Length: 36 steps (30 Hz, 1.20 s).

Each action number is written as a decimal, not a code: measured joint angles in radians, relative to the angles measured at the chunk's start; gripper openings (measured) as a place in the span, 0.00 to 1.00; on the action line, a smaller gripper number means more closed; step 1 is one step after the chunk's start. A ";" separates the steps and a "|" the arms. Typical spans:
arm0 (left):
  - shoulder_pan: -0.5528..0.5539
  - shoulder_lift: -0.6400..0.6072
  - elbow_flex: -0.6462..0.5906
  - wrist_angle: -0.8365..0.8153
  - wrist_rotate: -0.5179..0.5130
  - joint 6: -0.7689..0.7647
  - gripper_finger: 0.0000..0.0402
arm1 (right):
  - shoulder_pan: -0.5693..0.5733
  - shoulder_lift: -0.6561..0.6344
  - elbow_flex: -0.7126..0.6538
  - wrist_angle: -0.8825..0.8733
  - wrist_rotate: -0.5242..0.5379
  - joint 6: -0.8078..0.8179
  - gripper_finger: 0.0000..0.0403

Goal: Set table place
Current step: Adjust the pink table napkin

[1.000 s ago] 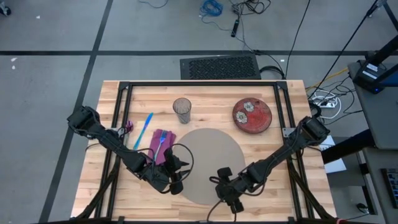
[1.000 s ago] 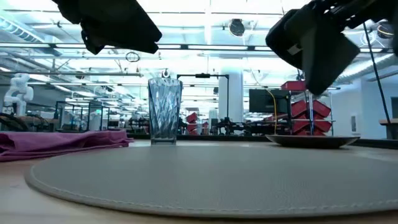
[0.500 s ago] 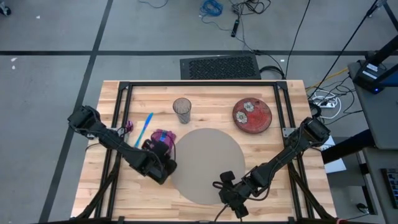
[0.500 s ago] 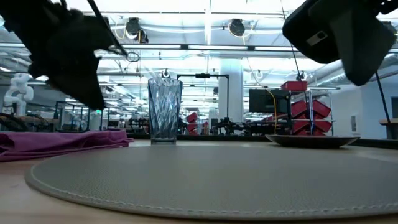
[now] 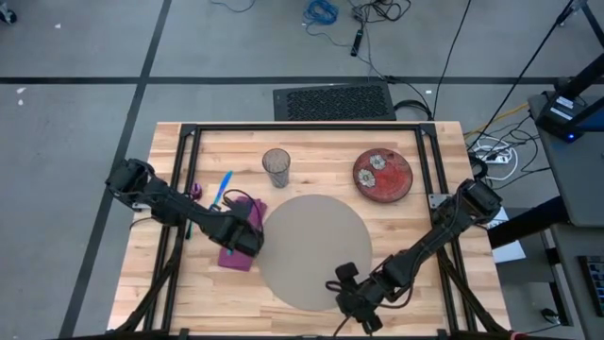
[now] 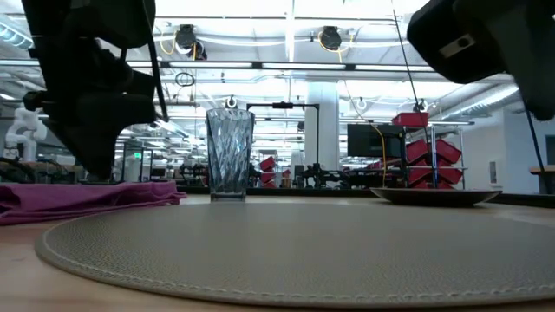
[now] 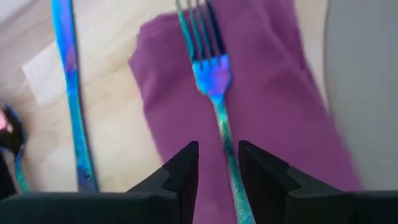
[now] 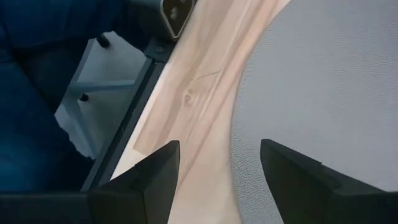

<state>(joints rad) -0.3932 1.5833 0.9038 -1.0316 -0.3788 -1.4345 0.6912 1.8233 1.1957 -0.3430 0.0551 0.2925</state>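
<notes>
The glass point(image 5: 276, 167) stands upright and empty at about 11 o'clock from the mat point(image 5: 311, 247), apart from its rim. The red plate point(image 5: 383, 176) sits at 1 o'clock from the mat, also clear of it, with nothing on it. The mat itself lies bare near the middle of the table point(image 5: 425, 151), its 6 o'clock rim close to the table's near edge.

At 9 o'clock of the mat lies the purple napkin point(image 5: 236, 257), its edge just beside the mat's rim. A fork point(image 7: 214, 93) rests on the napkin, and a blue knife point(image 5: 222, 189) lies on the wood at 10 o'clock of the napkin, with a small pink piece point(image 5: 195, 191) just beyond it.

The left gripper point(image 7: 218, 163) hangs low over the napkin, its fingers a narrow gap apart on either side of the fork's handle; whether they press it cannot be told. The right gripper point(image 8: 219, 163) sits at the mat's 5 o'clock rim by the table's near edge, its fingers wide apart and holding nothing.

Bare wood lies along the table's far edge behind the glass and plate, and at 3 o'clock of the mat.
</notes>
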 joint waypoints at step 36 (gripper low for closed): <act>0.009 -0.003 -0.160 0.303 0.213 -0.011 0.40 | 0.006 0.000 0.000 0.002 0.026 -0.073 0.53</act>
<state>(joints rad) -0.3846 1.5799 0.7441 -0.7286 -0.1656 -1.4456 0.6975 1.8233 1.1957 -0.3410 0.0811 0.2199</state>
